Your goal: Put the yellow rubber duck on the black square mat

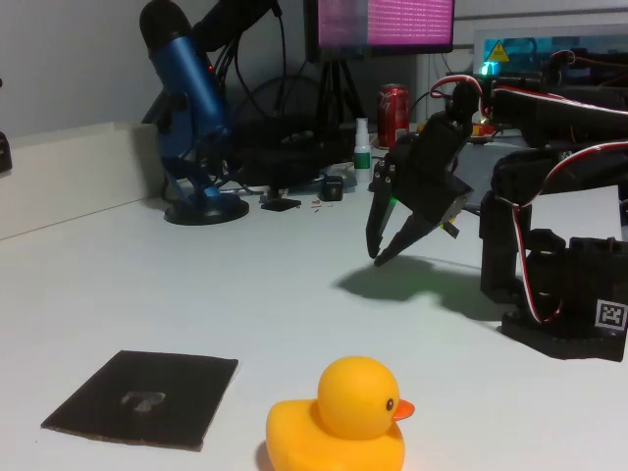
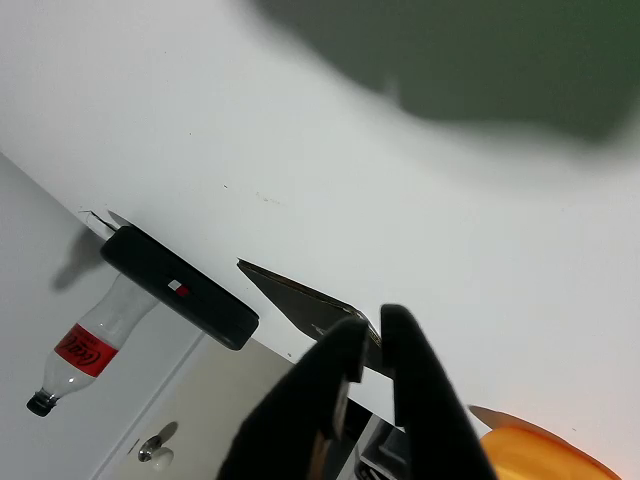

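The yellow rubber duck sits upright on the white table at the front centre of the fixed view, its beak pointing right. The black square mat lies flat to its left with a pale mark at its centre and a strip of bare table between them. My gripper hangs above the table well behind the duck, tips pointing down and left, shut with nothing in it. In the wrist view the gripper points toward the mat, and an edge of the duck shows at the bottom right.
A blue microphone on a stand is at the back left, and a red can and a small bottle at the back. The arm's black base is at the right. A black flat device lies at the table edge.
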